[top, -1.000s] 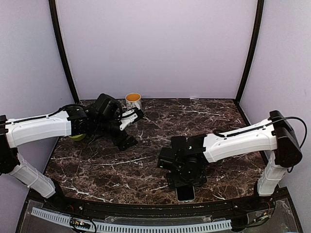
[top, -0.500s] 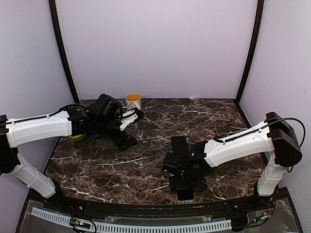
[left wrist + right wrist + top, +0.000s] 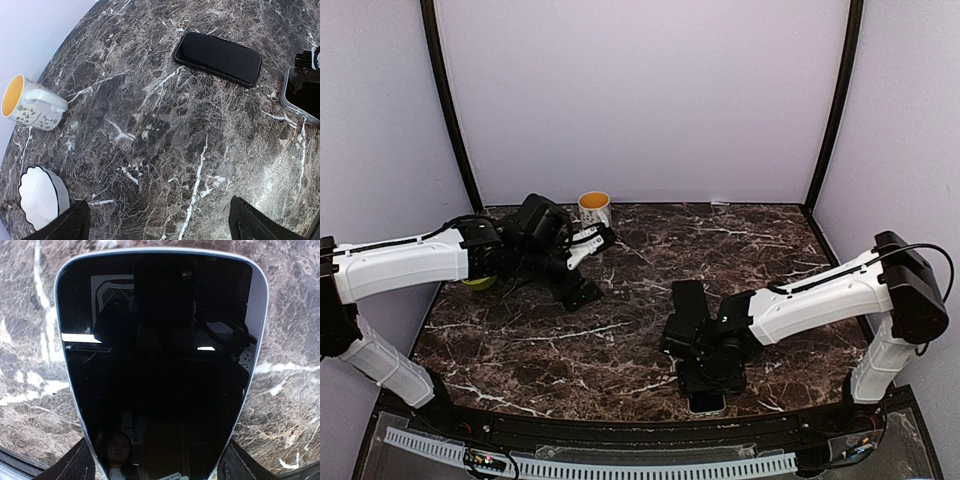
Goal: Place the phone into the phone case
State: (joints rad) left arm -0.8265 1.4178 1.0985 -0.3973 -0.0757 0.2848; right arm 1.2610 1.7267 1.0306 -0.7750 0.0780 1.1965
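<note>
Phone case [image 3: 260, 300]: seen as a pale see-through rim round the phone [image 3: 160, 365], which lies screen up inside it at the near edge of the table [image 3: 165, 150], in front of the right arm. Whether the phone is pressed fully home cannot be told. Right gripper [image 3: 157, 465]: held straight down over the pair, its fingers [image 3: 75, 465] set one on each long side of the rim. This is judged a placing for squeezing or pressing the shell onto the phone; whether the fingers are already clamped on the rim or stand just clear of it cannot be told. Second black phone [image 3: 218, 58]: laid flat and uncased just behind the cased one, untouched, judged a spare. Left gripper [image 3: 160, 225]: jaws wide apart, nothing held, parked at the back left, judged kept out of the way. Mug [image 3: 30, 105] and white dish [image 3: 42, 195]: at the back left, well apart from the work. Change against a second ago: the right arm is found lower and nearer the table's edge, so the cased phone is almost wholly covered in the overhead view and more of the second phone is uncovered; the fingers are drawn in somewhat; the left arm is unmoved.
</note>
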